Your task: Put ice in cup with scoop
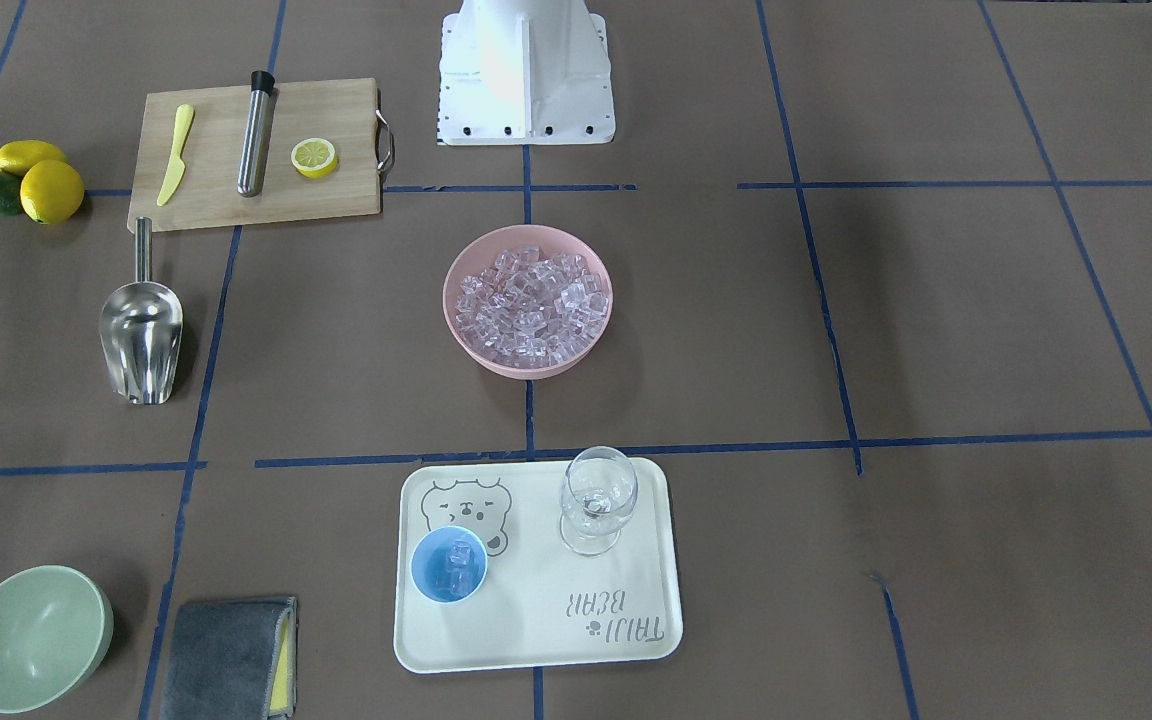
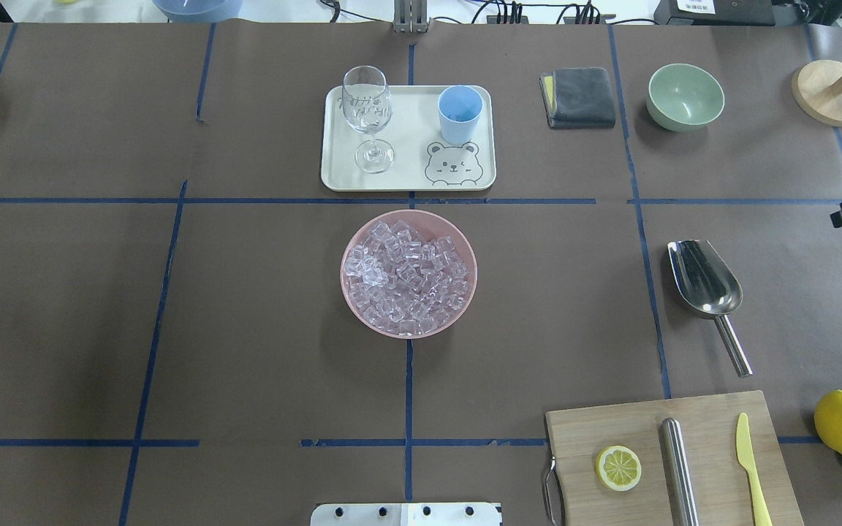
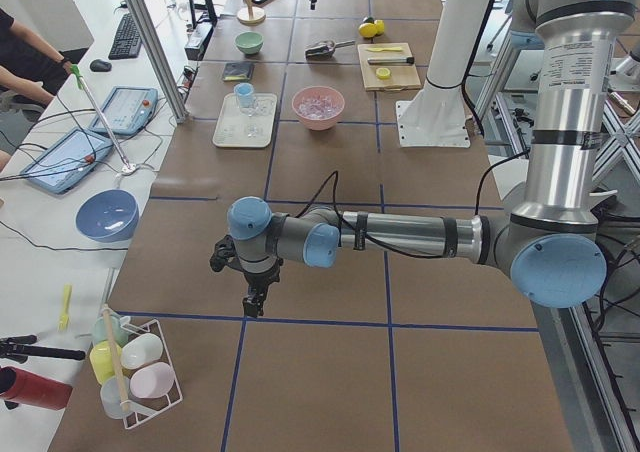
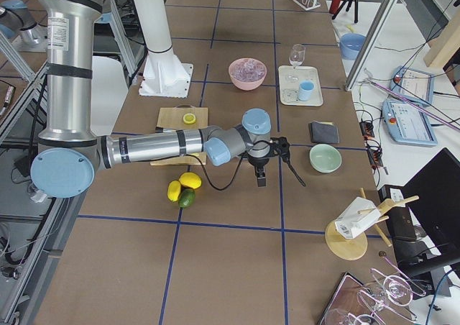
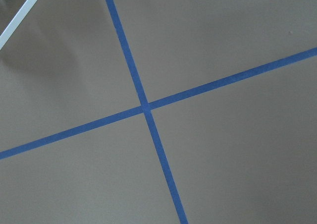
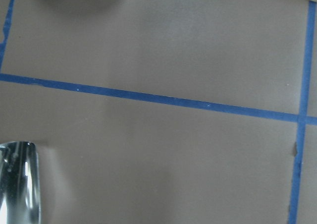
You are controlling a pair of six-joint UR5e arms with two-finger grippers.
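Observation:
The ice [image 1: 528, 298] fills a pink bowl [image 1: 528, 368] at the table's middle. The light-blue cup [image 1: 448, 565] stands on a cream tray [image 1: 576, 620] and holds a few cubes. The steel scoop [image 1: 141, 325] lies empty on the table, handle toward the cutting board; its tip shows in the right wrist view [image 6: 17, 184]. My right gripper [image 4: 260, 177] hangs over the table just outward of the scoop, apart from it. My left gripper [image 3: 255, 300] hangs over bare table far from the bowl. I cannot tell whether either is open or shut.
A clear wine glass [image 1: 596, 500] stands on the tray beside the cup. A cutting board [image 1: 256, 150] holds a lemon half, a yellow knife and a steel tube. Lemons [image 1: 51, 190], a green bowl [image 1: 31, 635] and a grey cloth [image 1: 226, 655] lie on the scoop's side.

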